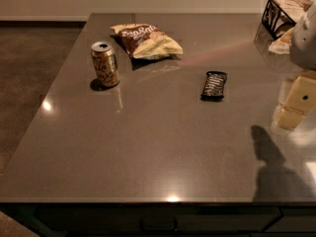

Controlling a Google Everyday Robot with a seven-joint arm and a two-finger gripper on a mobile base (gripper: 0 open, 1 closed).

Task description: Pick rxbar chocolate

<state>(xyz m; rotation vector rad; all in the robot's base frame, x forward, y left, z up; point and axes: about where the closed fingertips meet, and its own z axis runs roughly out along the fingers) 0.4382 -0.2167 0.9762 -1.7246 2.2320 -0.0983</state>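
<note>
rxbar chocolate (214, 85) lies flat on the table (148, 147), right of centre | can (104, 63) stands upright well to its left | chip bag (146, 41) just behind and right of the can | wire basket (284, 14) in the far right corner | gripper (296, 102) over the right edge, right of the bar, apart from it

Hand (295, 106) at right edge, cream blocky segments, small dark round mark, white rounded casing (306, 38) above
</note>
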